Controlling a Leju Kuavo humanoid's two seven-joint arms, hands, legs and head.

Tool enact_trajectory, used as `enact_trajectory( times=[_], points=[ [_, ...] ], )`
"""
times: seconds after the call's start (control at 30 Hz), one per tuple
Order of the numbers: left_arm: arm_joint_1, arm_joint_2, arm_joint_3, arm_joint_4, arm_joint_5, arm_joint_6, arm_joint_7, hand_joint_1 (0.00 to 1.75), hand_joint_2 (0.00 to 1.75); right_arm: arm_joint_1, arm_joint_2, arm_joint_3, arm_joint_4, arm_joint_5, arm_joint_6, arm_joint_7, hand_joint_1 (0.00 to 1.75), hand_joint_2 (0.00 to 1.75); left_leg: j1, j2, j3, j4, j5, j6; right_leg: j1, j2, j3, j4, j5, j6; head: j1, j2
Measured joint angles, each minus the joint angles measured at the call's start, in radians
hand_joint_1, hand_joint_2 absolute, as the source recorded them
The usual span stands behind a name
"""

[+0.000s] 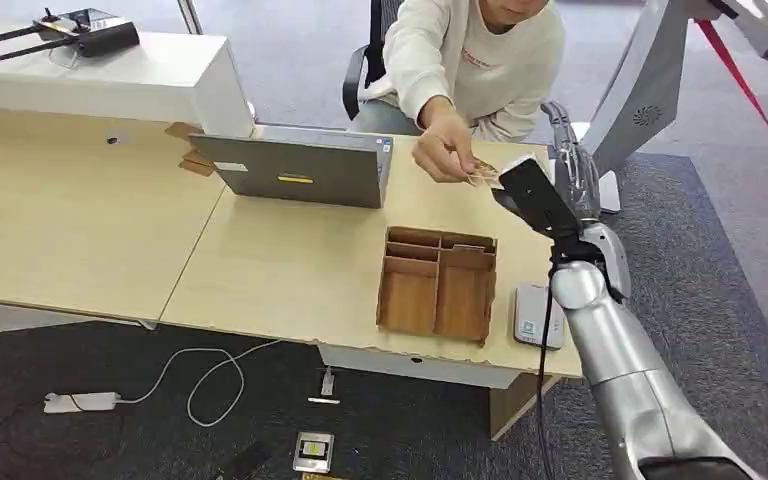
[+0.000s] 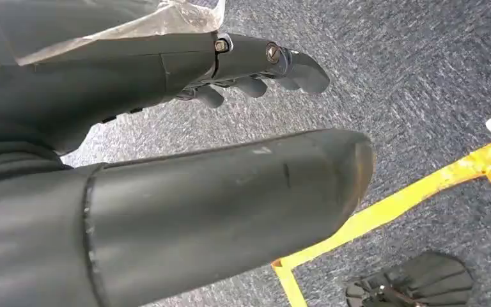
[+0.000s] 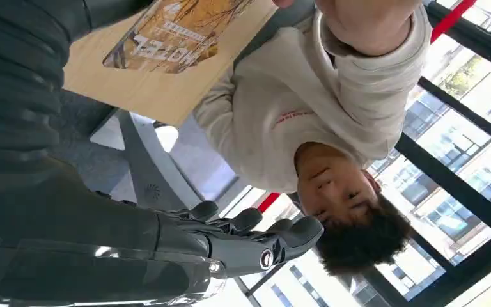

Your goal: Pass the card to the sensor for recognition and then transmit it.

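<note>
An orange-yellow printed card (image 1: 481, 172) is pinched in a person's hand (image 1: 445, 150) above the table's back right part. My right hand (image 1: 576, 165) is raised just right of it, fingers stretched upward and apart, with nothing between them. In the right wrist view the card (image 3: 172, 32) lies close to my thumb, while my fingers (image 3: 256, 240) stand well away from it; I cannot tell whether thumb and card touch. The grey-white card sensor (image 1: 538, 316) lies at the table's front right edge. My left hand (image 2: 256, 67) hangs over the carpet, holding nothing.
A wooden compartment tray (image 1: 438, 285) stands left of the sensor. An open grey laptop (image 1: 295, 165) sits behind it. The person sits in a chair beyond the table (image 1: 290, 270). Cables and a power strip (image 1: 80, 402) lie on the floor in front.
</note>
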Motion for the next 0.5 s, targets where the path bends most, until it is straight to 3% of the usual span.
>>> enact_trajectory(
  times=[0.37, 0.4, 0.43, 0.47, 0.5],
  points=[
    [-0.005, 0.000, 0.000, 0.000, -0.003, 0.000, 0.008, 0.00, 0.00, -0.009, 0.000, 0.002, 0.033, -0.029, -0.030, -0.017, 0.00, 1.75, 0.000, 0.000, 0.000, 0.000, 0.000, 0.000, 0.000, 0.000, 0.000, 0.000, 0.000, 0.000, 0.000, 0.000],
    [-0.005, 0.000, 0.000, 0.000, -0.003, 0.000, 0.008, 0.00, 0.00, -0.009, 0.000, 0.002, 0.035, -0.029, -0.031, -0.018, 0.38, 1.75, 0.000, 0.000, 0.000, 0.000, 0.000, 0.000, 0.000, 0.000, 0.000, 0.000, 0.000, 0.000, 0.000, 0.000],
    [-0.006, 0.000, 0.000, 0.000, -0.003, 0.000, 0.008, 0.00, 0.00, -0.009, 0.000, 0.002, 0.037, -0.029, -0.031, -0.019, 1.59, 1.75, 0.000, 0.000, 0.000, 0.000, 0.000, 0.000, 0.000, 0.000, 0.000, 0.000, 0.000, 0.000, 0.000, 0.000],
    [-0.006, 0.000, 0.000, 0.000, -0.003, 0.000, 0.008, 0.00, 0.00, -0.009, 0.000, 0.002, 0.039, -0.029, -0.031, -0.019, 1.75, 1.75, 0.000, 0.000, 0.000, 0.000, 0.000, 0.000, 0.000, 0.000, 0.000, 0.000, 0.000, 0.000, 0.000, 0.000],
    [-0.006, 0.000, 0.000, 0.000, -0.003, 0.000, 0.008, 0.00, 0.00, -0.009, 0.000, 0.002, 0.040, -0.029, -0.031, -0.020, 1.75, 1.75, 0.000, 0.000, 0.000, 0.000, 0.000, 0.000, 0.000, 0.000, 0.000, 0.000, 0.000, 0.000, 0.000, 0.000]
  ],
)
